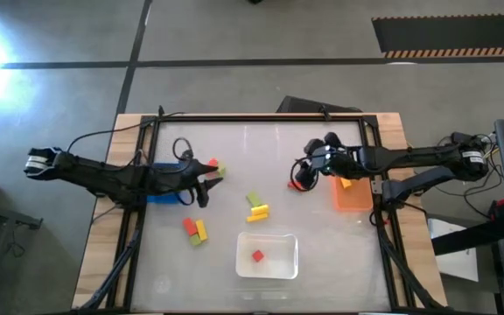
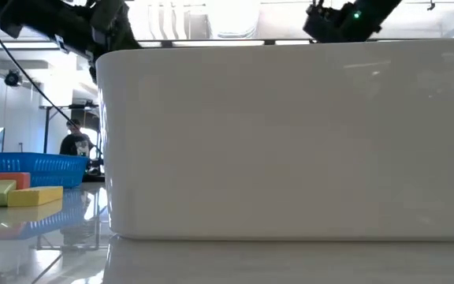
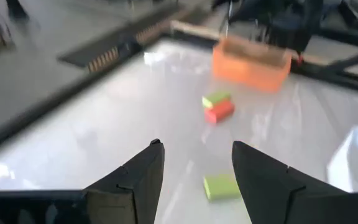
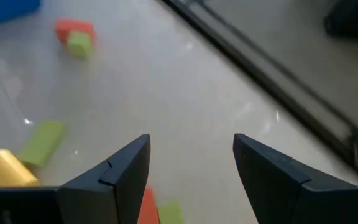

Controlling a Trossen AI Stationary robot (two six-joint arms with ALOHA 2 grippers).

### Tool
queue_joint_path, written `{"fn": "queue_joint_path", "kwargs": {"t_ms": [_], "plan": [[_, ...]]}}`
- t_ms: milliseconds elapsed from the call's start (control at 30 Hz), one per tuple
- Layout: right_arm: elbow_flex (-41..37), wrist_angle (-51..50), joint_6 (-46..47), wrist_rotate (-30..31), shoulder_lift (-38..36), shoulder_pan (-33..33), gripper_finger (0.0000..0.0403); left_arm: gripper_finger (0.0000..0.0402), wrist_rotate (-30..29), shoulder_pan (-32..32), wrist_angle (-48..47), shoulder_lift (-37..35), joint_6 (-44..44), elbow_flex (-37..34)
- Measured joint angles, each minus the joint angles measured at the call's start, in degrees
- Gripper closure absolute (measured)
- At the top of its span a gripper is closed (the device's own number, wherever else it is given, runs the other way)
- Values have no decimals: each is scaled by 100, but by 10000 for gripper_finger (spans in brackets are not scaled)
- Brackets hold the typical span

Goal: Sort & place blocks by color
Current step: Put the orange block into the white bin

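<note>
**Both arms empty between picks, most blocks unsorted**

From above, your left gripper (image 1: 204, 188) hung just beside the blue mesh bin (image 1: 161, 198), next to a small red-and-green block pair (image 1: 216, 166). Your right gripper (image 1: 305, 175) hovered over the glossy white table (image 1: 322, 245), close to the orange square bin (image 1: 353, 196), which already held a yellow block (image 1: 346, 183). A green and yellow cluster (image 1: 256, 207) lay mid-table, a red, yellow and green group (image 1: 195, 231) nearer the front, and one red block (image 1: 257, 255) sat in the clear white tray (image 1: 267, 255).

At table height, the tray wall filled the picture; three blocks and the blue bin showed beside it.

Your left wrist camera showed the fingers (image 3: 138, 177) parted and holding nothing, a light green block (image 3: 221, 186) on the table ahead of them.

Your right wrist camera showed its fingers (image 4: 123, 171) spread and empty too, with a red and a green block below them.

I judged you were between picks. Next, lower one gripper squarely over a single block, then close.

No brand, label or writing could be read.
</note>
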Motion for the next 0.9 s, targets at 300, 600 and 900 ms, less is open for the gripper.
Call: {"fn": "queue_joint_path", "kwargs": {"t_ms": [300,600,900], "plan": [[-14,1080,-916,-26,4,-6,182,228,346,-2,-2413,406,-1876,833],[-27,997,-1089,-31,7,5,182,228,695,265,-3435,1599,-1484,1487],[-118,1012,-1113,-30,7,5,182,228,880,1357,-4401,2676,-764,2165]]}}
